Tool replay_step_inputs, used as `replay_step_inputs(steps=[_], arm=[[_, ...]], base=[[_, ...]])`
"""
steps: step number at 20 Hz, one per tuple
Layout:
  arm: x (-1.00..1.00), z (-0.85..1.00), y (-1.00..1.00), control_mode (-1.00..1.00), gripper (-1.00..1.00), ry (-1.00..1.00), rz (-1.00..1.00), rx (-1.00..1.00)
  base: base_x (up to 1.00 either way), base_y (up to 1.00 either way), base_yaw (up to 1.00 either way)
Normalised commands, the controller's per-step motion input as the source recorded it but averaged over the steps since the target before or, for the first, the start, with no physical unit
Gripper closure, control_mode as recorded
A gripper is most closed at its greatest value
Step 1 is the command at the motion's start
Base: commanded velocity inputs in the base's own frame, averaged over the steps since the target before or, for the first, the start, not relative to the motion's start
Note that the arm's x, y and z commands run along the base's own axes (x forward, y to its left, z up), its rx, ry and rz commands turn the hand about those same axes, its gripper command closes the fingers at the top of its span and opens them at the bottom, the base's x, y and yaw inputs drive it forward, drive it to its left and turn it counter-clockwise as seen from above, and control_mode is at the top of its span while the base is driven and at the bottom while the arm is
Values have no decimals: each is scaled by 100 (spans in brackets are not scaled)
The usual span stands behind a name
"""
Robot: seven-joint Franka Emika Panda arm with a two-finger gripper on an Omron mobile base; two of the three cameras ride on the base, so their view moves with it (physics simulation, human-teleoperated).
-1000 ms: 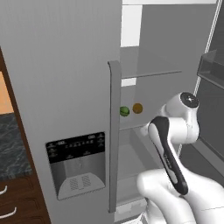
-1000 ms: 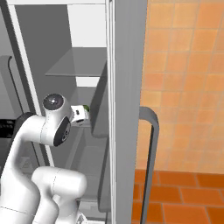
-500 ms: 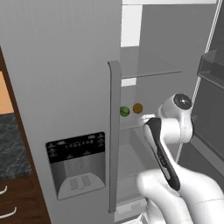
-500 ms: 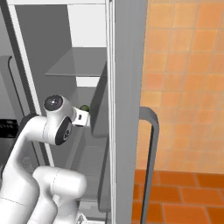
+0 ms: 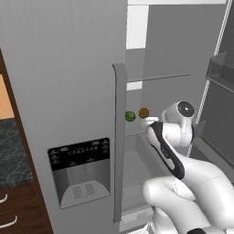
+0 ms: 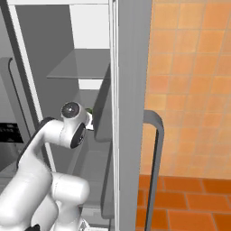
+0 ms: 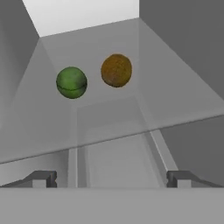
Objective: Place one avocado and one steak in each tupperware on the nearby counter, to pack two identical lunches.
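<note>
A dark-green avocado (image 5: 130, 116) (image 7: 71, 82) rests on a glass shelf (image 7: 175, 100) inside the open fridge. A round orange fruit (image 5: 144, 112) (image 7: 116, 70) sits just to its right. My gripper (image 7: 111, 178) is open and empty. It points at the shelf's front edge, a short way before the two fruits and a little lower. In the left base view my hand (image 5: 151, 120) is just right of the orange fruit. A strip of the dark marbled counter (image 5: 10, 146) shows at far left. The steak and the tupperware are out of view.
The closed fridge door with its dispenser panel (image 5: 81, 170) and tall grey handle (image 5: 119, 137) stands left of the opening. An upper shelf (image 5: 155, 75) hangs above the fruits. The open right door (image 6: 131, 113) with its handle (image 6: 155, 149) flanks my arm. Brown drawers (image 5: 13, 210) sit below the counter.
My hand has pushed a little further into the fridge toward the shelf with the fruits. The fruits have not moved, and the jaws stay wide.
</note>
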Motion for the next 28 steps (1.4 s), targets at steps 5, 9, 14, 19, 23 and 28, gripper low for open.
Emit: replay_step_inputs(steps=[5,9,14,19,23,28], arm=[[83,0,3,-100,-100,6,-1,5],[97,0,-5,-100,-100,4,0,3],[61,0,-17,-100,-100,0,0,1],[33,-2,0,-100,-100,1,0,0],[29,-16,0,-100,-100,0,0,0],[35,-40,0,-100,-100,0,0,0]], base=[[0,0,0],[0,0,0],[0,0,0],[0,0,0],[0,0,0],[0,0,0]])
